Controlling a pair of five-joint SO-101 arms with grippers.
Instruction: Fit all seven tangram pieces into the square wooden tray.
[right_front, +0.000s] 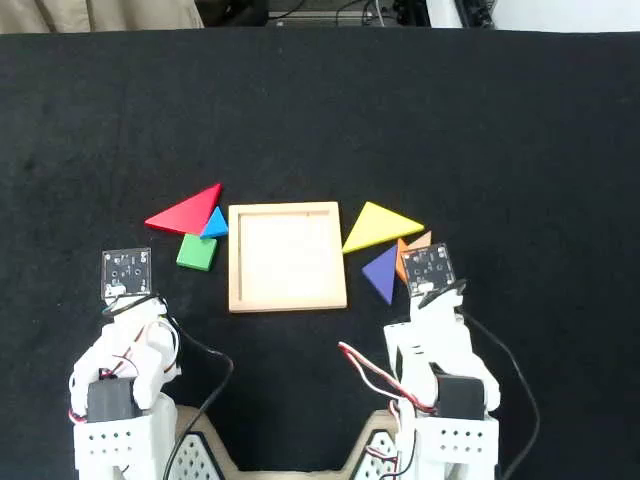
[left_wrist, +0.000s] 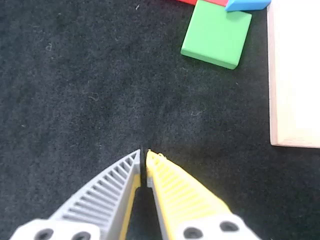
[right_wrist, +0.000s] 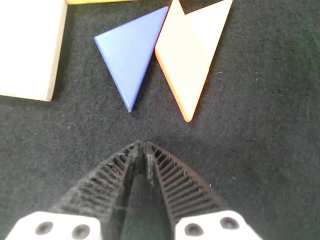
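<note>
The square wooden tray (right_front: 287, 293) lies at the table's middle, nothing in it. To its left lie a red triangle (right_front: 186, 212), a small light-blue triangle (right_front: 214, 224) and a green square (right_front: 196, 252). To its right lie a yellow triangle (right_front: 379, 225), a dark-blue triangle (right_front: 382, 271), an orange parallelogram (right_wrist: 182, 62) and a pale peach triangle (right_wrist: 209, 25). My left gripper (left_wrist: 145, 159) is shut, hanging over bare cloth short of the green square (left_wrist: 216, 34). My right gripper (right_wrist: 144, 152) is shut just short of the dark-blue triangle (right_wrist: 130, 51).
Black cloth covers the whole table (right_front: 320, 120). The two arm bases stand at the near edge, left (right_front: 118, 400) and right (right_front: 445, 395), with cables between them. The tray's edge (left_wrist: 295, 75) lies beside the green square.
</note>
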